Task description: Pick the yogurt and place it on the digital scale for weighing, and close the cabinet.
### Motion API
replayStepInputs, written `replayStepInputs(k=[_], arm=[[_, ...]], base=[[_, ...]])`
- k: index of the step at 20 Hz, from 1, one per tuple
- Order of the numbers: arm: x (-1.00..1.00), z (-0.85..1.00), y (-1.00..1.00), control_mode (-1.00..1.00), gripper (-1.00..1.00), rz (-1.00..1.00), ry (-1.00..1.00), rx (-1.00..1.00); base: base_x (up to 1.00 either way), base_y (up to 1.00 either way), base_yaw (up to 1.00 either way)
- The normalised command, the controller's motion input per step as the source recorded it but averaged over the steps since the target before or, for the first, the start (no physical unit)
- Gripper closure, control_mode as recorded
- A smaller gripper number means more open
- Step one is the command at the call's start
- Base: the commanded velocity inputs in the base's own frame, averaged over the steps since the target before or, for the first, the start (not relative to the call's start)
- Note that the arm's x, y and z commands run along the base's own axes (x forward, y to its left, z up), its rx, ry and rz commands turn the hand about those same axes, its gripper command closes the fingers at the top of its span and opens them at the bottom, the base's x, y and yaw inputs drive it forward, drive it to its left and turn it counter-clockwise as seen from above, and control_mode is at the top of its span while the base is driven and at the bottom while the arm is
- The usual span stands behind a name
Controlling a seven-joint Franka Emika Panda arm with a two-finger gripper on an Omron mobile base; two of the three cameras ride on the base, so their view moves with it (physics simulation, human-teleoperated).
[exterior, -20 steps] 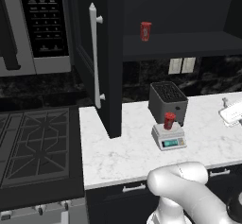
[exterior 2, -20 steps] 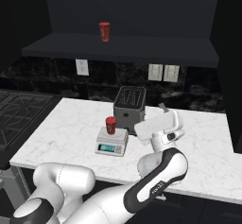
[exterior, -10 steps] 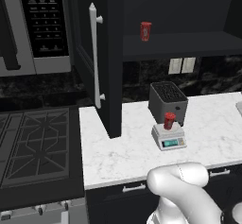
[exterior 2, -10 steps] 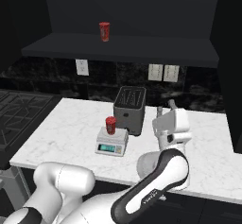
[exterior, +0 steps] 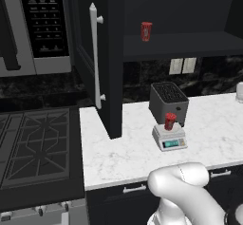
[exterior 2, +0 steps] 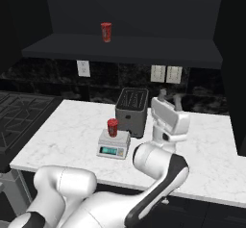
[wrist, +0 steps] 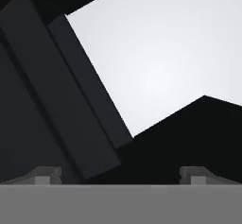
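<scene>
Left base view: yogurt [exterior: 170,121] upright on the flat top of the digital scale [exterior: 169,137], teal display facing forward; scale on the white marble counter [exterior: 118,153], just in front of the black toaster [exterior: 168,102]; cabinet [exterior: 107,53] open, its left door swung out toward the camera with the long silver bar handle [exterior: 96,55] on its face; slim red container [exterior: 146,31] alone on the cabinet shelf above; microwave [exterior: 40,27] at upper left, stove grates [exterior: 35,143] at lower left; two pale wall outlets [exterior: 182,66] on the dark backsplash under the shelf.

Right base view: same red cup [exterior 2: 112,127] standing on the scale [exterior 2: 114,144], well within the platform's edges; toaster [exterior 2: 132,111] touching or just behind the scale; slim red container [exterior 2: 106,31] on the open shelf; arm bent up over the counter to the right of the scale, gripper [exterior 2: 169,97] raised and pointing up toward the backsplash, apart from the cup, nothing between its tips.

Hand view: two dark fingertips [wrist: 47,174] low at the frame's bottom, set far apart, so jaws wide and empty; beyond them slanted black panels and a pale grey surface, too plain to identify.
</scene>
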Motion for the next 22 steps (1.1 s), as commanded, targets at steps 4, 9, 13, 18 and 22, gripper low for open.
replayStepInputs(k=[4, 9, 13, 18, 22], arm=[[0.0, -0.07, -0.68, -1.0, -1.0, 0.0, -0.34, -0.06], [0.0, -0.27, -0.75, -1.0, -1.0, 0.0, -0.22, -0.15], [0.0, -0.47, -0.12, -1.0, -1.0, 0.0, -0.02, -0.31], [-0.01, -0.31, -0.36, -1.0, -1.0, 0.0, 0.05, -0.2], [-0.16, 0.11, -0.69, -1.0, -1.0, 0.0, 0.11, 0.0]], base=[[0.0, 0.0, 0.0], [0.0, 0.0, 0.0], [0.0, 0.0, 0.0], [0.0, 0.0, 0.0], [0.0, 0.0, 0.0]])
